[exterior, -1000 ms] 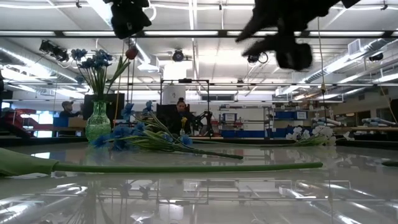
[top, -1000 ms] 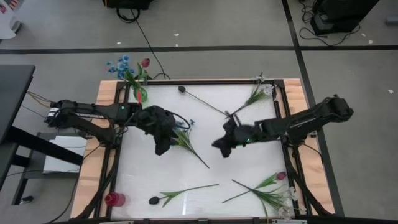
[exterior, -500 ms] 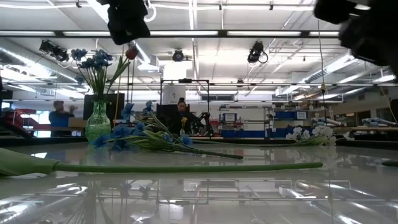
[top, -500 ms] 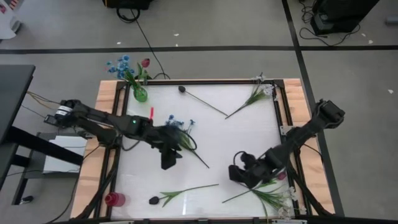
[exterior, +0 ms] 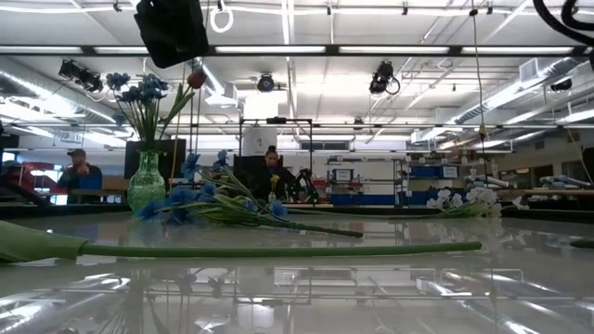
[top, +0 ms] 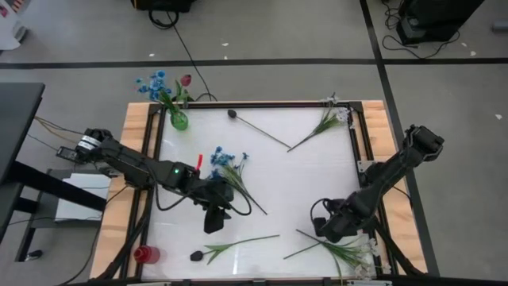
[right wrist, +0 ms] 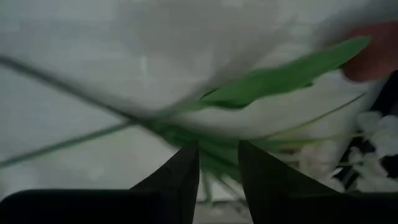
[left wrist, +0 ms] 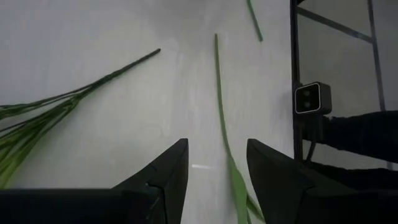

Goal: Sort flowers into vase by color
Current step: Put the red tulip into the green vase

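Observation:
A green vase (top: 179,121) stands in the table's far left corner with blue flowers and a red one in it. Loose flowers lie flat on the white table: a blue bunch (top: 226,163), a dark-headed one (top: 232,114) at the back, a white one (top: 329,119) at the far right, a dark-headed one with a long stem (top: 238,244) near the front edge, and white and pink ones (top: 345,248) at the near right. My left gripper (left wrist: 217,149) hangs open above that front stem (left wrist: 219,93). My right gripper (right wrist: 217,152) is open over the near-right flowers' green leaves (right wrist: 280,74).
A small red object (top: 143,254) sits on the white tabletop at the near left. A black frame rail (top: 367,183) runs along the table's right side. People stand in the room beyond the table (exterior: 79,172). Bare white tabletop (top: 302,183) lies in the middle.
My left gripper has gone from over the blue bunch toward the near edge and sunk a little. My right gripper has swung from the table's middle toward the near right corner, rolling and tipping until it points down. No flower has moved.

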Action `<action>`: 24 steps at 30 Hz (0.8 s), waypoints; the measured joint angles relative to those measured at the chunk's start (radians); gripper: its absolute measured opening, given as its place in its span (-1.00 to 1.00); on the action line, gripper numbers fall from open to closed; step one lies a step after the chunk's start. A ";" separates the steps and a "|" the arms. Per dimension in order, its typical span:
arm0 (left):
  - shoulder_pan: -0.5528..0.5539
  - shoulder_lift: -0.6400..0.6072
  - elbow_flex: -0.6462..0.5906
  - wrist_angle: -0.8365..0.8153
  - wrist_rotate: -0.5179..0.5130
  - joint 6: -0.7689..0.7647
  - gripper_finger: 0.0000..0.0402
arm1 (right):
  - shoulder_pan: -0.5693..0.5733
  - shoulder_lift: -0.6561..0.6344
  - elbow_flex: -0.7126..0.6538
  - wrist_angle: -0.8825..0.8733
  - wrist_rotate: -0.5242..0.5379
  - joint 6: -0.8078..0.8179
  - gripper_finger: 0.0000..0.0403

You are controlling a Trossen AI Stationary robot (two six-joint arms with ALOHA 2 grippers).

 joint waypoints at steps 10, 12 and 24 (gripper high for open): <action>-0.001 0.000 0.000 -0.001 -0.001 -0.005 -0.17 | -0.009 0.117 0.000 0.024 -0.030 0.026 -0.40; -0.001 0.000 0.000 -0.001 0.000 -0.006 -0.17 | -0.008 0.135 0.000 0.061 -0.042 0.030 -0.40; -0.001 0.000 0.000 -0.001 -0.001 -0.018 -0.17 | -0.007 0.232 0.005 0.122 0.005 -0.016 -0.40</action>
